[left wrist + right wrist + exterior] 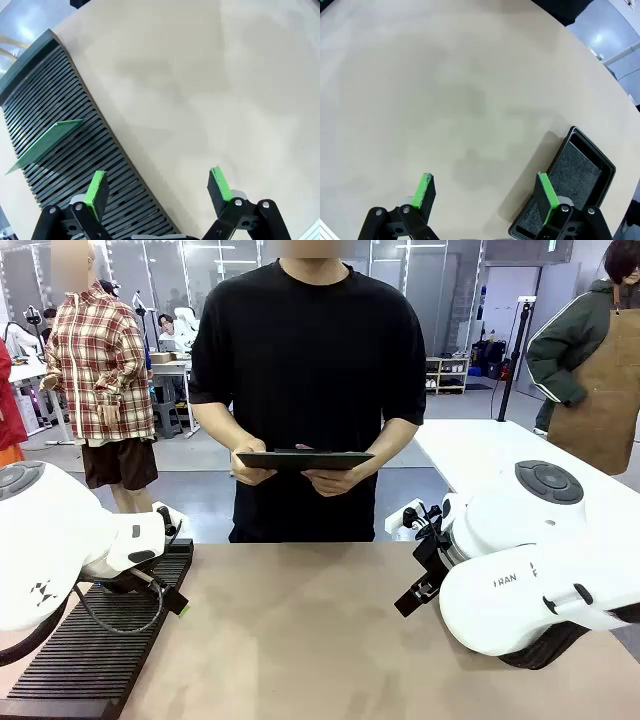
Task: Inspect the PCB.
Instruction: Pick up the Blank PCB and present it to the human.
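Beige table (300, 640), shared by two arms and a person standing at its far edge with a clipboard (303, 460). Left tool (159, 187): green pads spread wide with nothing between them, hovering astride the inner border of a black slotted rack (65, 85) that lies along the table's left edge. PCB (47, 142): green board standing on edge in one slot of the rack, leaning, its upper edge free, off to one side of the tool and apart from it. Right tool (485, 192): likewise spread and empty over bare table, a shallow black tray (580, 172) beside one pad near a table edge. Handling, as judged: the board looks thin, light and stiff yet fragile. A gentle pinch across its thickness at the free edge, drawn out along the slot, seems safest, since the ribs may snag it.
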`<state>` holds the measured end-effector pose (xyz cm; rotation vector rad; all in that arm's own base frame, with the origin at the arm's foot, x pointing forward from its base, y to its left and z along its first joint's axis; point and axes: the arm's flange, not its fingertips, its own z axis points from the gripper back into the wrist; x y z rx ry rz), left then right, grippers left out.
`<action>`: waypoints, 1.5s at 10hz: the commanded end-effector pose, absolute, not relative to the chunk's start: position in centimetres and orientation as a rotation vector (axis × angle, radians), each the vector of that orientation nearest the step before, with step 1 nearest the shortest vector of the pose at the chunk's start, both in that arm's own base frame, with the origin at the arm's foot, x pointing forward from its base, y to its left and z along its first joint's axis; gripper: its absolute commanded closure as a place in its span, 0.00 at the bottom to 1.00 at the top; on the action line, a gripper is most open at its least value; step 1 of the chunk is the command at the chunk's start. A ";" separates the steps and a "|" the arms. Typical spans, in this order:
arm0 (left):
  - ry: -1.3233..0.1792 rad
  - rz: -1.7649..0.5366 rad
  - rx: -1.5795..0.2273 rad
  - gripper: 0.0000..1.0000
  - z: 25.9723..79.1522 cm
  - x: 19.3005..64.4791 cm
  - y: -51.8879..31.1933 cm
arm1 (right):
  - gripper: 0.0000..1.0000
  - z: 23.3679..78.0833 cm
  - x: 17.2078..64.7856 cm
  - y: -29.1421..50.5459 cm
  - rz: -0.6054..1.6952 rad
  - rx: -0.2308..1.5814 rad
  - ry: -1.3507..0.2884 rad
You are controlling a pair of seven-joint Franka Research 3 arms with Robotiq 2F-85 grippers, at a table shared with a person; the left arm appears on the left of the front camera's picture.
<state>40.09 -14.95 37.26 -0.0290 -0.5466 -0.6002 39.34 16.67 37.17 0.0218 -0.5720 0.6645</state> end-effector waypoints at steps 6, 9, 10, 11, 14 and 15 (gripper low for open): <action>-0.547 -0.600 -0.029 0.00 37.3 40.1 -15.0 | 0.00 37.2 39.3 16.7 0.664 0.022 -0.572; -0.547 -0.600 -0.029 0.00 37.3 40.1 -15.0 | 0.00 37.2 39.3 16.7 0.666 0.021 -0.572; -0.547 -0.601 -0.029 0.00 37.3 40.1 -15.0 | 0.00 39.5 39.8 16.5 0.677 0.041 -0.547; -0.507 -0.586 -0.052 0.00 38.9 40.8 -14.3 | 0.00 41.3 40.2 15.7 0.666 0.093 -0.454; -0.387 -0.593 -0.259 0.00 44.8 41.1 -11.3 | 0.00 47.5 40.2 13.6 0.615 0.208 -0.397; -0.374 -0.590 -0.407 0.00 47.1 40.6 -9.5 | 0.00 48.9 40.1 12.1 0.594 0.285 -0.359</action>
